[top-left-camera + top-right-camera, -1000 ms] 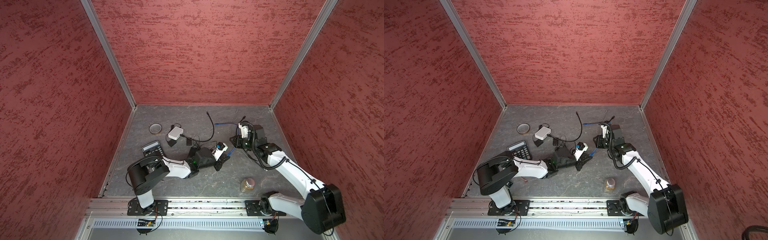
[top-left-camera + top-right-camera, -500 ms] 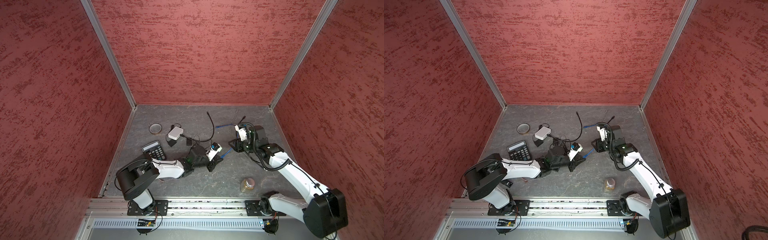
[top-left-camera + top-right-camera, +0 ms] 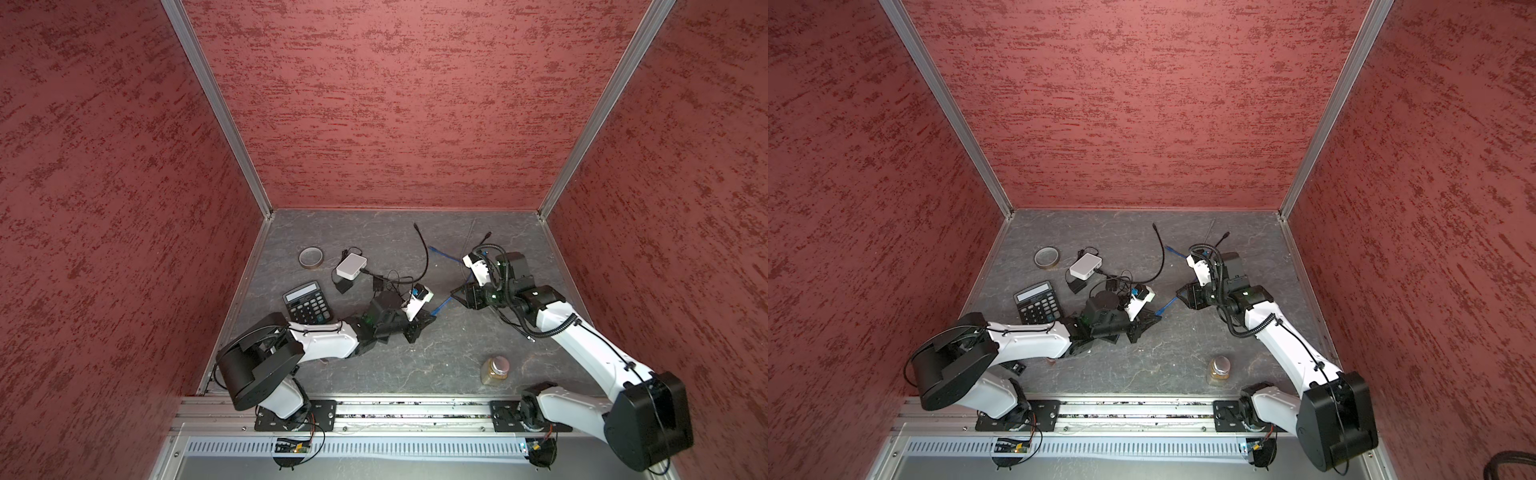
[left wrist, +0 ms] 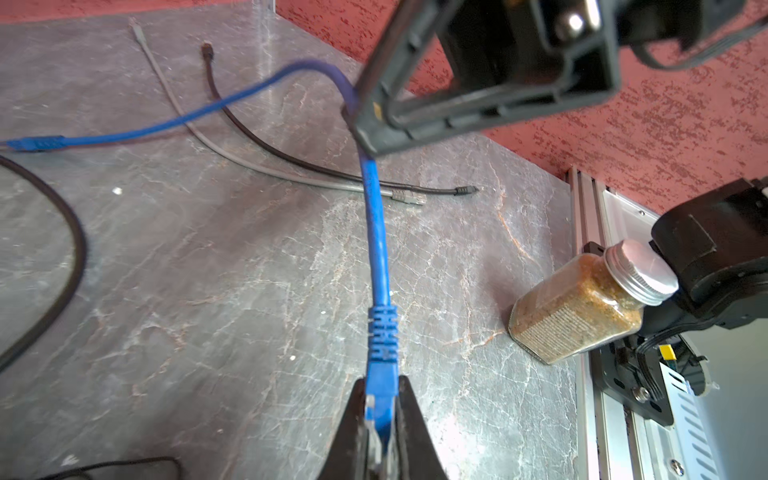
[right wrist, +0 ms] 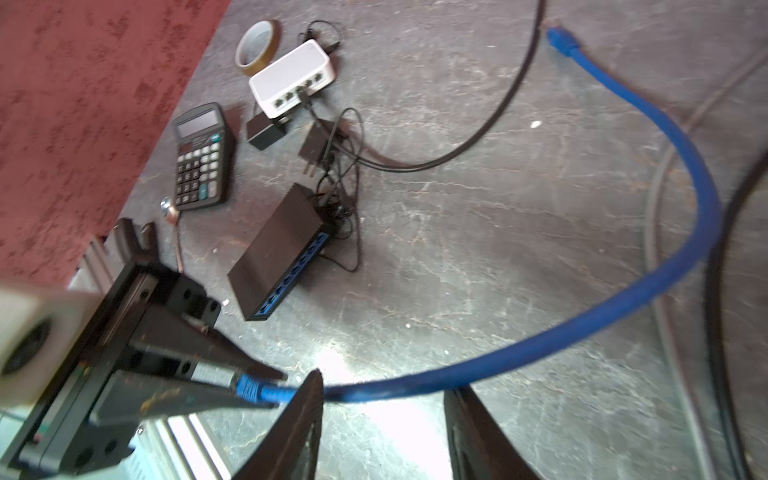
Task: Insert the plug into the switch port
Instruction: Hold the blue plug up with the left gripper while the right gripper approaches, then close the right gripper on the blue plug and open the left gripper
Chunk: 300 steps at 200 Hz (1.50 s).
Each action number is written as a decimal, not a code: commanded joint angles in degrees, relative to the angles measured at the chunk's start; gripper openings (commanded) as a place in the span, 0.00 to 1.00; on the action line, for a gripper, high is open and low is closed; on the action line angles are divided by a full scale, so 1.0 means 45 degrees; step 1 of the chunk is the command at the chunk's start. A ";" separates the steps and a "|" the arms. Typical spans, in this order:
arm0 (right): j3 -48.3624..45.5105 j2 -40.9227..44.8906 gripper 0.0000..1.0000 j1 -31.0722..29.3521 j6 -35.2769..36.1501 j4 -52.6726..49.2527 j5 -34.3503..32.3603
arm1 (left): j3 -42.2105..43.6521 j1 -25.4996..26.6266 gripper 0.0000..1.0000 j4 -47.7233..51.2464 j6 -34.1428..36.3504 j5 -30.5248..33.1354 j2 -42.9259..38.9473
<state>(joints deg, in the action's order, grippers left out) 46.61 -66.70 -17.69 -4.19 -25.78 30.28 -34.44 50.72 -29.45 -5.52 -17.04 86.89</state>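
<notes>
My left gripper [image 4: 380, 381] is shut on the blue plug [image 4: 382, 353] at one end of a blue cable [image 5: 665, 266]. In both top views it sits mid-floor [image 3: 430, 318] [image 3: 1158, 318]. The cable runs from it to my right gripper [image 5: 386, 384], which stands open with the cable lying loose between its fingers [image 3: 457, 295] [image 3: 1181, 293]. The black switch [image 5: 278, 253] with a row of blue ports lies on the floor beyond the left gripper. In the top views the left arm mostly hides it. A small white switch [image 3: 351, 266] lies further back.
A calculator [image 3: 307, 303] and a tape roll [image 3: 311, 257] lie at the left. Black power adapters [image 5: 266, 131] with thin wires sit near the white switch. A black cable [image 3: 424, 257] and a grey cable [image 4: 249, 164] cross the back floor. A spice jar [image 3: 495, 370] stands near the front rail.
The right gripper's jaws have spread apart around the blue cable. The left gripper, still shut on the plug, has shifted a little to the left.
</notes>
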 commanded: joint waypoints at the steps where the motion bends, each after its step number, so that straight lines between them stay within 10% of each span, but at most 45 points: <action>1: -0.0225 0.0924 0.50 -0.0033 0.0504 0.0862 0.1381 | 0.0131 -0.0312 0.11 0.0353 -0.0004 -0.0363 -0.0491; 101: -0.2111 0.2808 0.45 -0.0651 0.4553 0.5039 0.0081 | 0.0386 -0.1182 0.12 0.3220 0.0553 -0.1897 -0.2044; 175: -0.3303 0.1438 0.54 -0.2211 1.2145 0.6593 0.2465 | 0.0366 -0.2054 0.12 0.4825 0.0828 -0.3196 -0.2621; 300: -0.2935 -0.0090 0.50 -0.4399 1.3994 0.6794 0.1415 | -0.0421 -0.2932 0.12 0.6144 0.0890 -0.5620 -0.2456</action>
<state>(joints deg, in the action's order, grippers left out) 32.32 -66.72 -36.12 56.05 1.76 37.60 -34.52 38.35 -3.20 -2.50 -38.11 75.70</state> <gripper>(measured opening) 0.509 0.125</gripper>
